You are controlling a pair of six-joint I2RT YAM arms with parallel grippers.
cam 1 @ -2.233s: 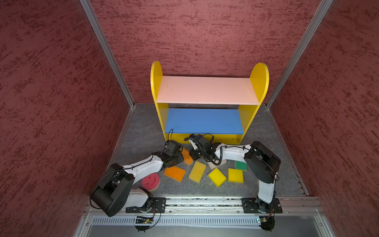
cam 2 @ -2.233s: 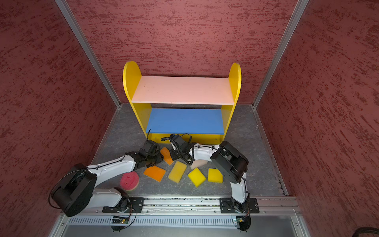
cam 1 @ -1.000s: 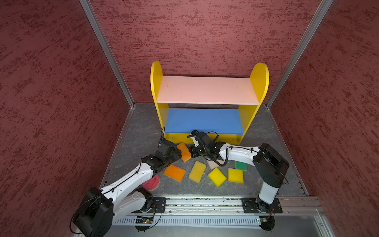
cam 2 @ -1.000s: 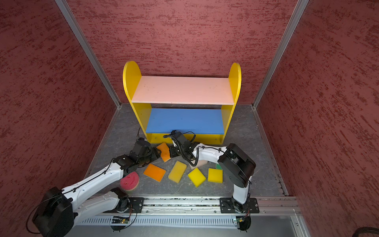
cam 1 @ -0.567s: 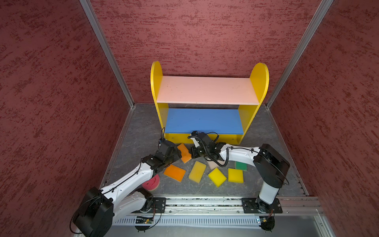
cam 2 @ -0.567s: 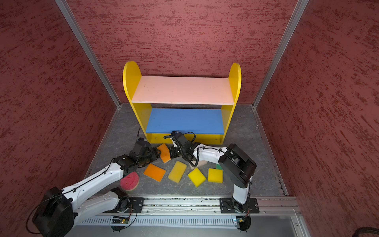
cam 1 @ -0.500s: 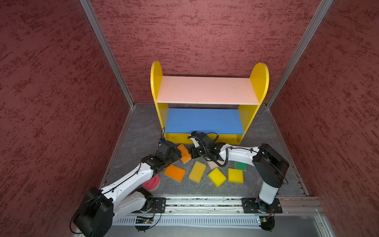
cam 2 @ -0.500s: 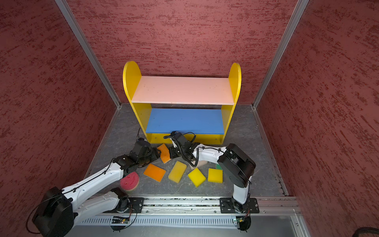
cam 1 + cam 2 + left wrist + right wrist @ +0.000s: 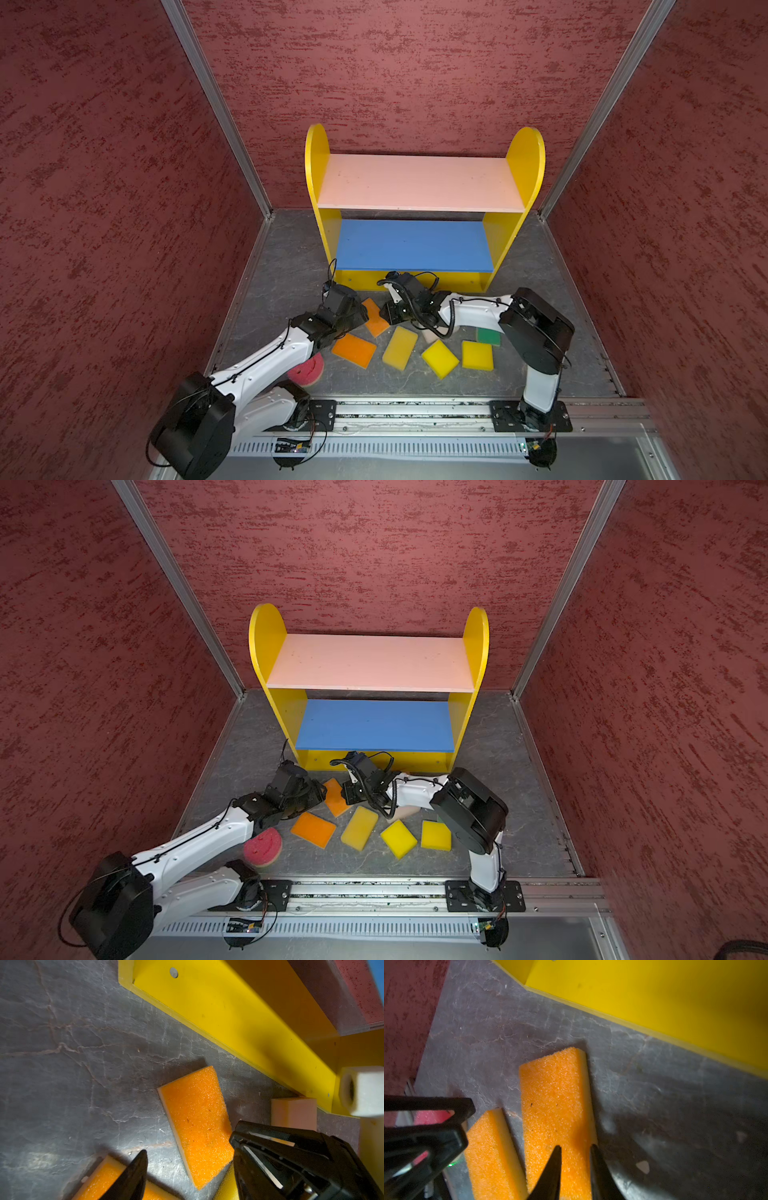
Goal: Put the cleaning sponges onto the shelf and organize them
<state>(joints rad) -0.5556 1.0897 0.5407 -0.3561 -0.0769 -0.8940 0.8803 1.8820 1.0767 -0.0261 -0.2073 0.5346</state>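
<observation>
The shelf (image 9: 318, 166) (image 9: 266, 646) stands at the back with its pink and blue boards bare. An orange sponge (image 9: 375, 318) (image 9: 195, 1122) (image 9: 556, 1101) lies flat on the floor before its yellow base. My left gripper (image 9: 357, 316) (image 9: 188, 1147) is open, its jaws wide on either side of the sponge's near end. My right gripper (image 9: 386, 313) (image 9: 575, 1148) faces it from the other side, narrowly open, fingertips (image 9: 558, 1153) over the sponge's top. A second orange sponge (image 9: 354, 350) (image 9: 488, 1147) lies beside it.
Three yellow sponges (image 9: 400, 348) (image 9: 440, 358) (image 9: 477, 355) lie in a row nearer the rail. A green-topped one (image 9: 488, 336), a peach one (image 9: 294, 1111) and a round red-pink one (image 9: 262, 845) lie around them. Red walls close in on three sides.
The right gripper's jaws have parted a little from shut. The left arm stretched forward to the orange sponge earlier and has since risen a little and opened its jaws wider.
</observation>
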